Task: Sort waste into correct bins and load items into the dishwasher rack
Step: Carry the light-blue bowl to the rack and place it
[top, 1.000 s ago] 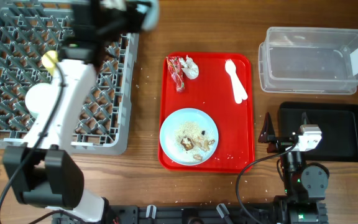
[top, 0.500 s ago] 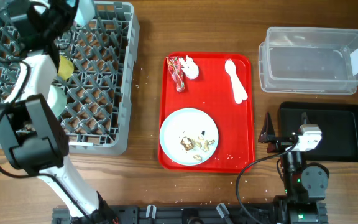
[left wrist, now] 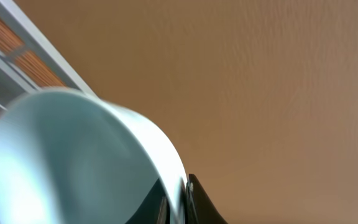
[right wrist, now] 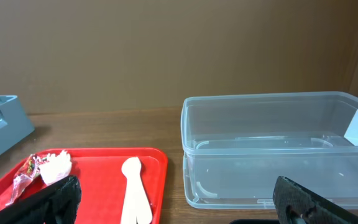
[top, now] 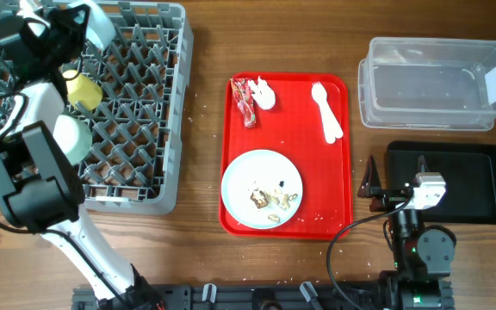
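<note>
Rim of smooth round light blue bowl [left wrist: 73, 162] pinched in left gripper [left wrist: 178, 200]; right gripper [right wrist: 176, 198] gapes empty.

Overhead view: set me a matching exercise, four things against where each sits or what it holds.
Things:
1 yellow cup
2 round plate
3 wrapper
4 black tray

Places or states:
A next to the clear tub
B in the grey rack
C carrying food scraps
D far left corner of the red tray

Pairs: 1-B; 2-C; 3-D; 4-A
</note>
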Robot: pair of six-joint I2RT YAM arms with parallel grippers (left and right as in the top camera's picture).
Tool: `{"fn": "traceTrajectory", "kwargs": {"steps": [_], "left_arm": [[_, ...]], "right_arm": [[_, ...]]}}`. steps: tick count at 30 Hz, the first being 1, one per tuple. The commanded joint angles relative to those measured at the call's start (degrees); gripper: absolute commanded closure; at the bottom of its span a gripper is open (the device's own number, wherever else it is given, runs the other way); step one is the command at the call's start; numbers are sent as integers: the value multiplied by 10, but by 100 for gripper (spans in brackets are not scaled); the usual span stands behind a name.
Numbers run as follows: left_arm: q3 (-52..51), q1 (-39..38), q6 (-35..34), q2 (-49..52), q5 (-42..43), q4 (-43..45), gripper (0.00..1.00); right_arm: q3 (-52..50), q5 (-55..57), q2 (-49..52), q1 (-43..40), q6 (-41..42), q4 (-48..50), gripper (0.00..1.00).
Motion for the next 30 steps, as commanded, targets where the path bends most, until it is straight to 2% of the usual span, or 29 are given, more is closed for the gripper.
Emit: {"fn": "traceTrajectory", "kwargs": {"steps": [1, 2, 3, 5, 6, 7, 8, 9, 13, 15, 17, 18, 20, 21, 22, 24, 25, 27, 30], "left_arm": [[4, 28, 10, 14, 8, -6, 85], [4, 34, 10, 14, 12, -6, 83], [4, 43, 10, 13, 14, -6, 67], [4, 59, 10, 13, 14, -6, 66], [4, 66, 10, 13, 14, -6, 59], [4, 76, 10, 12, 14, -6, 43], [4, 83, 10, 10, 14, -6, 37], [4, 89, 10, 7, 14, -6, 38], [4, 124, 10, -32, 14, -9, 42], [4, 121, 11, -46, 14, -27, 51], [4, 99, 64, -50, 31, -33, 62], [4, 76, 109, -50, 33, -50, 73], [4, 26, 231, -50, 19, -94, 83], [4, 10, 262, -50, -18, -119, 88], [4, -14, 298, -50, -112, -164, 94], [4, -52, 348, -49, -301, -218, 96], [4, -71, 387, -49, -367, -227, 96], [4, -81, 414, -49, -394, -225, 96], [4, -79, 416, -45, -416, -223, 96]], "right_arm": [[-1, 5, -3, 0, -5, 3, 0], [-1, 5, -3, 0, -5, 3, 0], [-1, 5, -3, 0, -5, 3, 0], [-1, 6, -3, 0, -5, 3, 0], [-1, 5, -3, 0, -5, 3, 0], [-1, 6, -3, 0, -5, 3, 0], [-1, 5, -3, 0, -5, 3, 0], [-1, 5, -3, 0, -5, 3, 0], [-1, 5, -3, 0, -5, 3, 0], [-1, 5, -3, 0, -5, 3, 0], [-1, 5, -3, 0, -5, 3, 0], [-1, 5, -3, 0, -5, 3, 0], [-1, 5, -3, 0, -5, 3, 0], [-1, 6, -3, 0, -5, 3, 0], [-1, 6, -3, 0, -5, 3, 0], [-1, 5, -3, 0, -5, 3, 0], [-1, 5, -3, 0, -5, 3, 0], [-1, 5, -3, 0, -5, 3, 0], [-1, 6, -3, 0, -5, 3, 0]]}}
